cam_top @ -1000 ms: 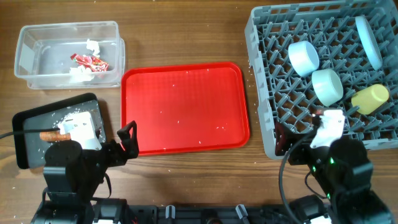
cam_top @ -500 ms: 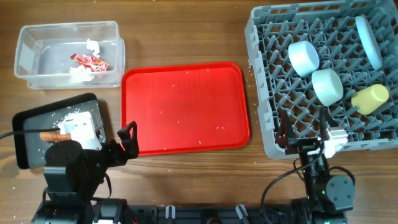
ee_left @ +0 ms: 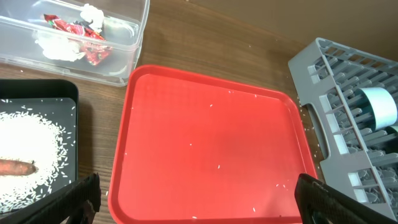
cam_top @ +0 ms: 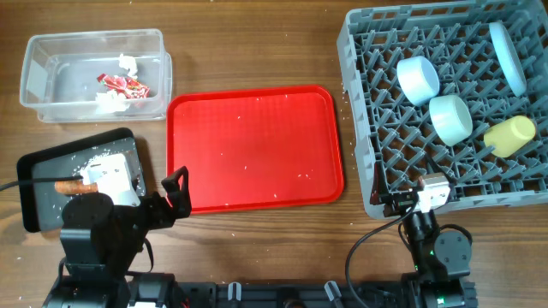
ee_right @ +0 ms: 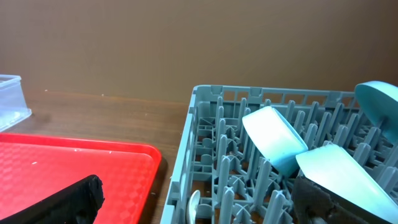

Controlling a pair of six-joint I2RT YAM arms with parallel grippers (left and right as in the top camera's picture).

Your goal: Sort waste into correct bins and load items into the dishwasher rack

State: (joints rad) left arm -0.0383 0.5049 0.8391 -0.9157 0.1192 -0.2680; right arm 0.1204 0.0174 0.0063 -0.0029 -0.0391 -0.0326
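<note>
The grey dishwasher rack stands at the right. In it are the pale-blue plate on edge, the white-blue bowl, the pale-green bowl and the yellow cup. The clear tub holds the red wrapper and paper scraps. Rice and the carrot piece lie in the black tray. My left gripper is open and empty over the red tray's near edge. My right gripper is open and empty before the rack's near left corner.
The big red tray lies in the middle with a few loose rice grains on it. It sits close between the black tray and the rack. Both arm bases stand at the table's front edge.
My right arm has turned at the rack's near edge and tucked in low. The left arm and all the objects stay put.
</note>
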